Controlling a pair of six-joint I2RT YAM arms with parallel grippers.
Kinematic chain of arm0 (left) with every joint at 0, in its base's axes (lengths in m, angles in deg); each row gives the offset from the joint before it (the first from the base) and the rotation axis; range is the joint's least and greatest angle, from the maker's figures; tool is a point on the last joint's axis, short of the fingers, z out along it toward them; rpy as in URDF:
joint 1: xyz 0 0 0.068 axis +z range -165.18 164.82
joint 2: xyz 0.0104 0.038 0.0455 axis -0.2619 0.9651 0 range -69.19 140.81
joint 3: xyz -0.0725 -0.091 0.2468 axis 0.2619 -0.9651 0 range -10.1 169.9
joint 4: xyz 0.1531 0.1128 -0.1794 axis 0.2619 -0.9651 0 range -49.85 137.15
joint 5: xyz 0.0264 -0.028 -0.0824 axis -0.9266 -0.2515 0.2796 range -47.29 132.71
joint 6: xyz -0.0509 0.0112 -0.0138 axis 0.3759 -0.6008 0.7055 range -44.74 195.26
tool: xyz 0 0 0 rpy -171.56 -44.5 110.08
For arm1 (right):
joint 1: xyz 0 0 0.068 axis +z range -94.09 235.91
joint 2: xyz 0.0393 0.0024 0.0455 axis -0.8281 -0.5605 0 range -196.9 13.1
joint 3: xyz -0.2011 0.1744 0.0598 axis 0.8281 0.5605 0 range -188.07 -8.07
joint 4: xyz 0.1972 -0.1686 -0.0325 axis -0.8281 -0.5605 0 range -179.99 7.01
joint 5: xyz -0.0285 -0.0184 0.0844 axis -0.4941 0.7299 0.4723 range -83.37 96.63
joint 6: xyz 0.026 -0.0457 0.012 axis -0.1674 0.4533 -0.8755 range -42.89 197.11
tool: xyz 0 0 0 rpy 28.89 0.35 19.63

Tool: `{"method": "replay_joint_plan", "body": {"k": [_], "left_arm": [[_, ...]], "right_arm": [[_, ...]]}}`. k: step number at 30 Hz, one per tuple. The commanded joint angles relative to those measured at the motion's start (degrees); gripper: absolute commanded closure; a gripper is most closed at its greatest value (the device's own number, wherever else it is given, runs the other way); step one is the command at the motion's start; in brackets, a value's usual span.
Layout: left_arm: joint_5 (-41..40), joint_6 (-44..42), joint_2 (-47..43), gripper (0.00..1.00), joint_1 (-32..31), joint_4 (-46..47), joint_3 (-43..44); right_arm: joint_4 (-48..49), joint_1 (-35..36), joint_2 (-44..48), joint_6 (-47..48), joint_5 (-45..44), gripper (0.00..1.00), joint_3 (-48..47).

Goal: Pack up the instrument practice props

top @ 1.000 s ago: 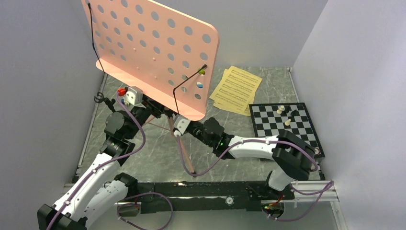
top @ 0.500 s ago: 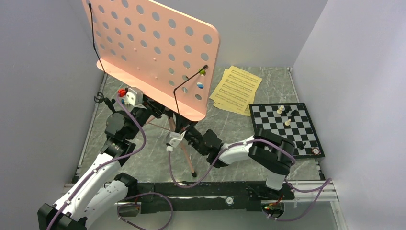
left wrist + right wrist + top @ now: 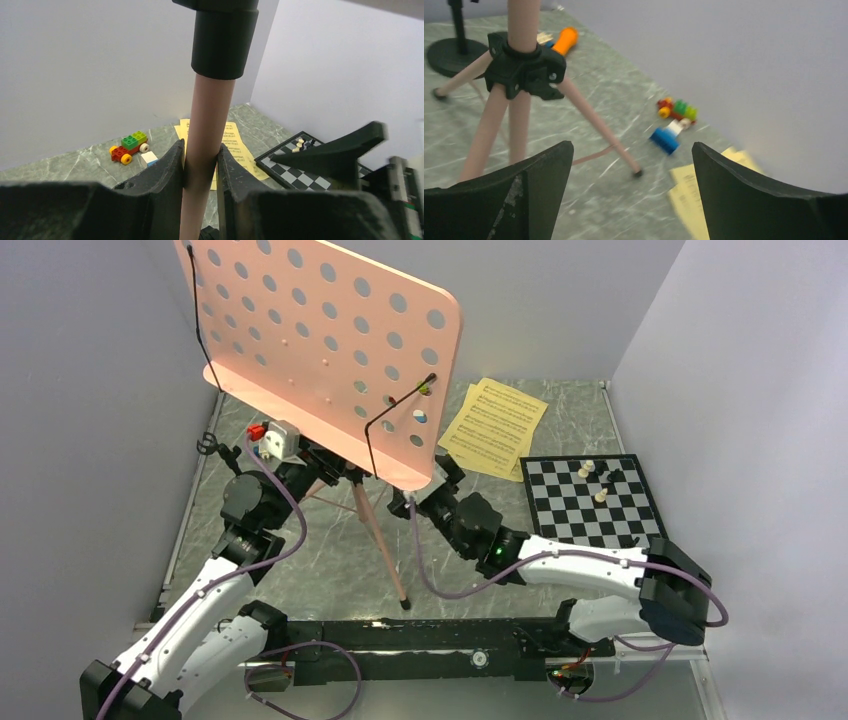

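Observation:
The pink hole-punched music stand point(image 3: 320, 350) stands upright on its tripod legs point(image 3: 383, 545). My left gripper point(image 3: 322, 472) is shut on the stand's pink pole point(image 3: 205, 150), just below the black collar. My right gripper point(image 3: 425, 488) hangs open to the right of the tripod, with nothing between its fingers. Its wrist view shows the black leg hub point(image 3: 524, 67) to the left. Behind the hub lie the orange microphone point(image 3: 564, 40) and the round base of the black mic stand point(image 3: 448, 54). The yellow sheet-music pages point(image 3: 495, 425) lie flat at the back right.
A black-and-white chessboard point(image 3: 595, 505) with a few pieces lies at the right. A small toy-block car point(image 3: 130, 147) and a blue-and-white block point(image 3: 665, 139) sit near the back wall. Grey walls close in the left, back and right sides.
My right gripper has opened wide and swung right and back, away from the front tripod leg. The left gripper keeps its hold on the pole.

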State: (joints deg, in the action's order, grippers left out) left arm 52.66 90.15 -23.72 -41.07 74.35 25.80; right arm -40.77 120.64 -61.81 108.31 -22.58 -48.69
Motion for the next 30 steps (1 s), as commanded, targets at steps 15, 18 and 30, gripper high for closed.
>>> {"method": "replay_joint_plan", "body": {"k": [15,18,30], "left_arm": [[-0.92,3.78,1.57,1.00,0.18,-6.67,-3.04],[-0.79,3.67,1.63,1.00,0.18,-6.62,-2.98],[-0.02,3.65,2.51,1.00,0.20,-6.21,-2.85]], "right_arm": [[-15.19,-25.81,-7.24,-93.16,59.84,0.15,-10.44],[-11.71,-25.82,-10.18,-100.81,62.03,0.18,-12.47],[-13.74,-25.11,-18.48,-106.15,64.00,0.43,-21.72]]}}
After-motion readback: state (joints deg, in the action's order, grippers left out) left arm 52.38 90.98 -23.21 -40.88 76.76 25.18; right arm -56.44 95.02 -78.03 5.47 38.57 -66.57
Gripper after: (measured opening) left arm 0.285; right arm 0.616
